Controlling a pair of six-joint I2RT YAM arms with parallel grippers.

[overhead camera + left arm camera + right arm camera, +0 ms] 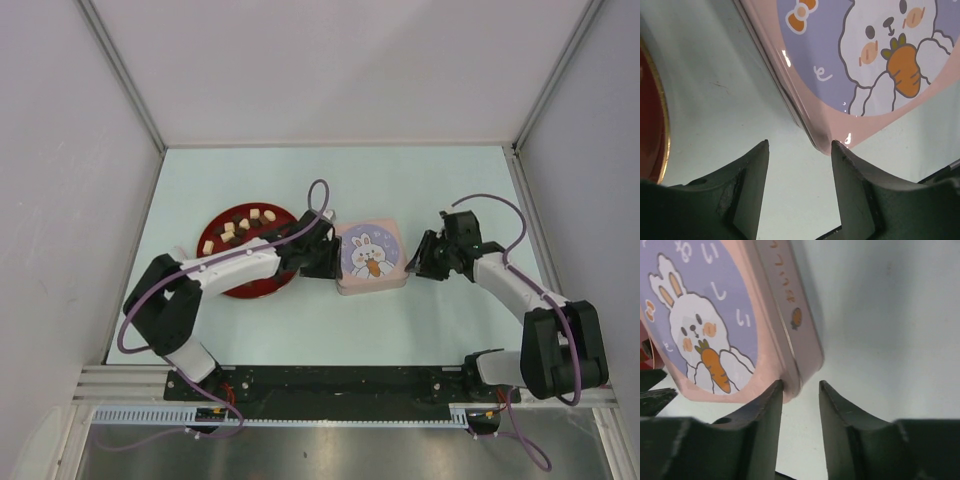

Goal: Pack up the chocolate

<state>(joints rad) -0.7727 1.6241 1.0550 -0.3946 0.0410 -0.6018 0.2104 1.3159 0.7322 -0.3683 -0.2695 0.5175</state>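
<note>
Jaws on both sides look parted to me, nothing gripped: left gripper [799,145] and right gripper [801,384] each sit at a corner of the closed pink square metal tin with the rabbit lid [370,257], mid-frame. Small brown and cream chocolate pieces [238,228] are on the round red plate [258,288], just left of it.

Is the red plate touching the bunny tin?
Apart. The left wrist view shows bare table between the red plate and the bunny tin.

Pale mint table [250,180] enclosed by plain white walls [340,60] with metal corner posts [122,75].
</note>
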